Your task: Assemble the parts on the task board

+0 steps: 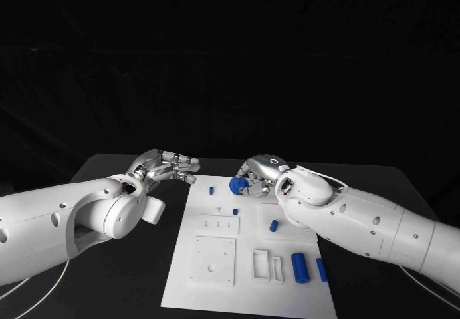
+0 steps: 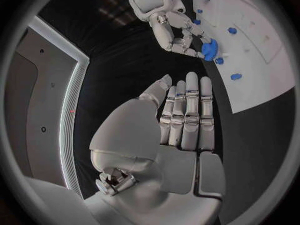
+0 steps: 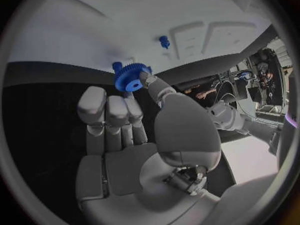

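Note:
The white task board (image 1: 244,292) lies mid-table. My right hand (image 1: 266,174) hovers over its far edge and pinches a blue toothed gear (image 1: 236,185) between thumb and fingertips; the right wrist view shows the gear (image 3: 130,76) at the tips of that hand (image 3: 137,130), above the board (image 3: 87,35). My left hand (image 1: 169,166) hangs over the black table just off the board's far left corner, fingers stretched out side by side (image 2: 186,110) and holding nothing. Small blue pegs (image 1: 211,190) (image 1: 234,211) stand on the board.
A short blue piece (image 1: 274,226) and two long blue cylinders (image 1: 300,267) (image 1: 322,269) lie on the board's right half. Square recessed plates (image 1: 213,260) and narrow slots (image 1: 260,263) fill its near part. Black table (image 1: 115,292) flanks both sides.

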`<act>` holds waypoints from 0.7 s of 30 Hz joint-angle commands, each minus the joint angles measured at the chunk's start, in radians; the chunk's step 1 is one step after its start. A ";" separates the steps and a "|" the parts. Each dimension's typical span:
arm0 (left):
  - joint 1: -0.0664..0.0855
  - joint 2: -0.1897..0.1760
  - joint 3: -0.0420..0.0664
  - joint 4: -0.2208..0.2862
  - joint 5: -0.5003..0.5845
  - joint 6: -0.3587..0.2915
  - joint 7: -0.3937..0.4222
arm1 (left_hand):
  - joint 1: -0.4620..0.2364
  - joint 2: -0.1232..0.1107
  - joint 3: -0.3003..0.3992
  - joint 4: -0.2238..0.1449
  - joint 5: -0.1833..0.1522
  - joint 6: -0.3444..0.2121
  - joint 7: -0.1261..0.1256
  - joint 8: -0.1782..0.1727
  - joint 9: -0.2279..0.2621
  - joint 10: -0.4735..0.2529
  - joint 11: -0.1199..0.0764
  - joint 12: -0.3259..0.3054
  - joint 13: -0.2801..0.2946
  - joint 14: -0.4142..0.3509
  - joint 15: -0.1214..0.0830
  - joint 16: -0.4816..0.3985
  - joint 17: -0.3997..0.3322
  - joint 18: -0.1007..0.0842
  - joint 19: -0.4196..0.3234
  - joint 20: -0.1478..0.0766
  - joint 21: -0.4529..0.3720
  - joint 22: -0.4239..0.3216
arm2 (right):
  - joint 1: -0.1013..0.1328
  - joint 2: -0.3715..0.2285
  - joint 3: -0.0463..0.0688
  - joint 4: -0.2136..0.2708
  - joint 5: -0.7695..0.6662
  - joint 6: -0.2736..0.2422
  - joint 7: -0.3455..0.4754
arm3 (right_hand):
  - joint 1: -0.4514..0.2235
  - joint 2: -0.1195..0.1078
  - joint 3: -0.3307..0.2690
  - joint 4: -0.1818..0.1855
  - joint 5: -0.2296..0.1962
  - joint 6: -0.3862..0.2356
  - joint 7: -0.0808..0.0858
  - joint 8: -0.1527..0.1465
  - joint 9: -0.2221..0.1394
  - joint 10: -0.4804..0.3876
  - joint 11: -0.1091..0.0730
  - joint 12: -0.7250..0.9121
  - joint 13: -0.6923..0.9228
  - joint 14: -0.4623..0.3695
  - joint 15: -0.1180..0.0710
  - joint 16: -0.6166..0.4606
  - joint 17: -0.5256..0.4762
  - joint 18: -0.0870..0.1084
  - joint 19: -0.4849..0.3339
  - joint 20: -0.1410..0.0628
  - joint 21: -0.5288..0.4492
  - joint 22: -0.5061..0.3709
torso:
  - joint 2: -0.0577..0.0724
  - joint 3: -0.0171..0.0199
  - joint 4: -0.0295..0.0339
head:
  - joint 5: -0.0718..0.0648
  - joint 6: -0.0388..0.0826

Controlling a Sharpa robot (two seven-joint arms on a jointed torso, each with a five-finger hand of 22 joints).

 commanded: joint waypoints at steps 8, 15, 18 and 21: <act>0.003 0.006 0.001 0.001 -0.002 0.010 0.004 | -0.001 -0.012 0.002 0.003 -0.004 -0.008 0.001 -0.002 -0.001 -0.007 0.000 -0.001 0.001 -0.005 0.001 0.002 -0.001 0.004 0.006 -0.003 -0.004 0.001 | -0.001 0.049 -0.024 -0.042 -0.057 -0.022 -0.013 | 0.004 -0.011 0.005 0.009 -0.008 0.098 -0.021 0.007 0.036 0.000 -0.003 -0.005 -0.003 -0.001 -0.005 -0.003 -0.004 -0.011 0.019 -0.006 0.005 0.110 | 0.001 -0.0017 0.0052 | 0.010 -0.005; 0.003 0.007 0.001 0.000 -0.002 0.010 0.004 | -0.001 -0.012 0.002 0.003 -0.004 -0.008 0.001 -0.002 -0.001 -0.007 0.000 -0.001 0.001 -0.005 0.001 0.002 -0.001 0.004 0.006 -0.003 -0.004 0.001 | -0.001 0.065 -0.044 -0.063 -0.061 -0.012 -0.013 | 0.003 -0.011 0.004 0.010 -0.009 0.098 -0.021 0.007 0.036 0.001 -0.003 -0.004 -0.003 -0.001 -0.005 -0.003 -0.004 -0.012 0.020 -0.006 0.007 0.110 | 0.002 -0.0005 0.0025 | 0.016 -0.004; 0.003 0.007 0.001 0.000 -0.002 0.010 0.004 | -0.001 -0.012 0.002 0.003 -0.004 -0.008 0.001 -0.002 -0.001 -0.007 0.000 -0.001 0.001 -0.005 0.001 0.002 -0.001 0.004 0.006 -0.003 -0.004 0.001 | -0.001 0.070 -0.049 -0.071 -0.071 -0.016 -0.017 | 0.003 -0.011 0.004 0.010 -0.009 0.098 -0.021 0.007 0.036 0.001 -0.003 -0.004 -0.003 -0.001 -0.005 -0.003 -0.004 -0.012 0.020 -0.006 0.007 0.110 | 0.001 0.0000 0.0026 | 0.018 -0.004; 0.003 0.008 0.001 0.000 -0.002 0.011 0.004 | -0.001 -0.012 0.002 0.003 -0.004 -0.008 0.001 -0.002 -0.001 -0.007 0.000 -0.001 0.001 -0.005 0.001 0.002 -0.001 0.004 0.006 -0.003 -0.004 0.001 | -0.001 0.073 -0.052 -0.075 -0.090 -0.023 -0.024 | 0.006 -0.011 0.005 0.009 -0.010 0.096 -0.020 0.007 0.036 -0.001 -0.003 -0.007 -0.005 -0.001 -0.005 -0.005 -0.006 -0.011 0.019 -0.005 0.005 0.110 | 0.001 0.0003 0.0027 | 0.018 -0.003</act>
